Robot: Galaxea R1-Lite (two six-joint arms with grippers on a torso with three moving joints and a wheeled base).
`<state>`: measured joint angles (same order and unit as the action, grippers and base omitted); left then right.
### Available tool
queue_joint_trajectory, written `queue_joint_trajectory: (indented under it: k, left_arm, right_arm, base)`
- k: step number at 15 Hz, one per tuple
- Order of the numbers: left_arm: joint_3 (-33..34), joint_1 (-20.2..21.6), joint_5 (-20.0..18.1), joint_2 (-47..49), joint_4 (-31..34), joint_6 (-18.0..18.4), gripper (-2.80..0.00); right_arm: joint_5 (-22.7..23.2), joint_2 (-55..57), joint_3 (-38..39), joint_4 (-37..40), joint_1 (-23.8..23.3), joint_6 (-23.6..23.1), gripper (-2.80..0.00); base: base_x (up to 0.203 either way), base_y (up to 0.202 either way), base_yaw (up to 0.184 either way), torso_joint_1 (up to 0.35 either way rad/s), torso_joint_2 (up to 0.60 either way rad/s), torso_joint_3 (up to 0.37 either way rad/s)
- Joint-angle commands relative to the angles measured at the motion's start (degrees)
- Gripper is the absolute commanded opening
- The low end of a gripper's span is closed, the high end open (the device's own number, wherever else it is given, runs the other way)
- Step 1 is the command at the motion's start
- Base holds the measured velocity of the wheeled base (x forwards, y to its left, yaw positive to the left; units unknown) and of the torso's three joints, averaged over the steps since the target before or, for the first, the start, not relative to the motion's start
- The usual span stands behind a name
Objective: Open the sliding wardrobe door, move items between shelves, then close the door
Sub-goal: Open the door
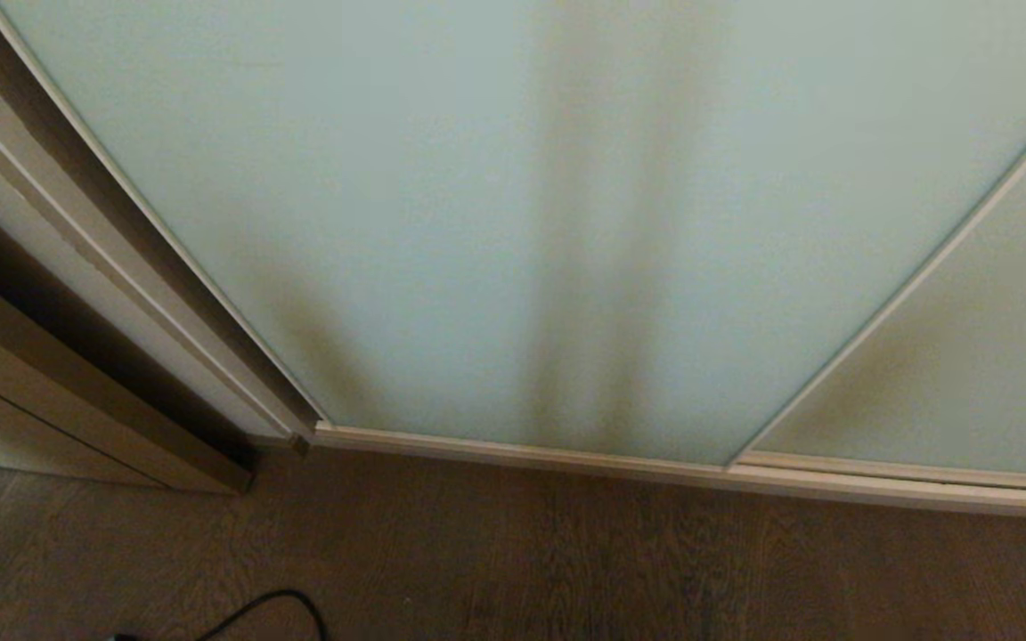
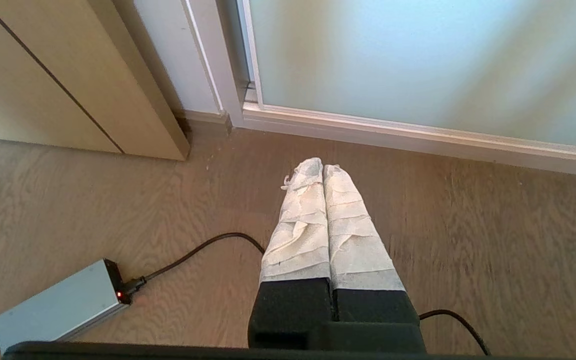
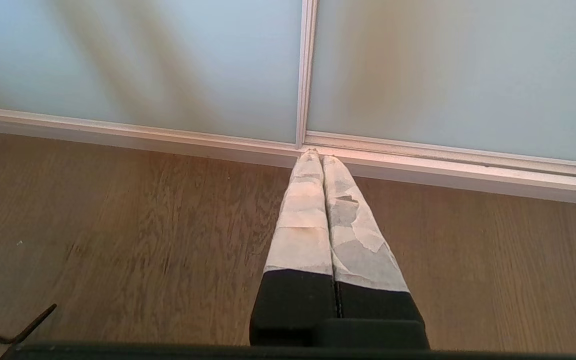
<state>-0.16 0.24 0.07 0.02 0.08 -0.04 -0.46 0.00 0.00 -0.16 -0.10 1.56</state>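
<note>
The sliding wardrobe door (image 1: pixel 495 205) is a wide frosted pale blue-green pane in a slim cream frame, standing closed and filling most of the head view. The same door (image 2: pixel 418 60) fills the back of the left wrist view, and again the door (image 3: pixel 133 55) shows in the right wrist view. A second pane (image 1: pixel 967 356) overlaps it on the right. My left gripper (image 2: pixel 323 167) hangs above the floor, shut and empty, tape-wrapped fingers pressed together. My right gripper (image 3: pixel 320 156) is shut and empty too, its tips near where the two panes meet. The items and shelves are hidden behind the door.
A beige cabinet (image 1: pixel 77 418) stands to the left of the wardrobe, with a dark gap between. A grey power brick (image 2: pixel 63 305) with a black cable (image 2: pixel 203 247) lies on the wooden floor (image 1: pixel 620 561). The bottom rail (image 3: pixel 448 167) runs along the floor.
</note>
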Motion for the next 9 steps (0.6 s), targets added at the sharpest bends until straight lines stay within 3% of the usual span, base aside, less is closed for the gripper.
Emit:
queue_joint_trajectory:
  k: [1,5,7,9]
  left_arm:
    - [-2.4,0.0,0.3,0.2,0.2,1.3,-2.80]
    - [-19.9,0.0,1.9,8.6,0.4,2.1,-2.80]
    - [-30.7,0.0,6.0,17.3,-0.9,2.4,-2.80]
    - [-37.9,0.1,11.4,26.6,-6.6,2.6,-2.80]
  right_arm:
    - [0.0,0.0,0.1,0.0,0.0,0.0,-2.80]
    - [0.0,0.0,0.1,0.0,0.0,0.0,-2.80]
    - [0.0,0.0,0.1,0.0,0.0,0.0,-2.80]
    - [0.0,0.0,0.1,0.0,0.0,-0.1,-2.80]
  base:
    - [0.000,0.000,0.000,0.000,0.00,0.000]
    - [0.000,0.000,0.000,0.000,0.00,0.000]
    - [0.000,0.000,0.000,0.000,0.00,0.000]
    - [0.000,0.000,0.000,0.000,0.00,0.000]
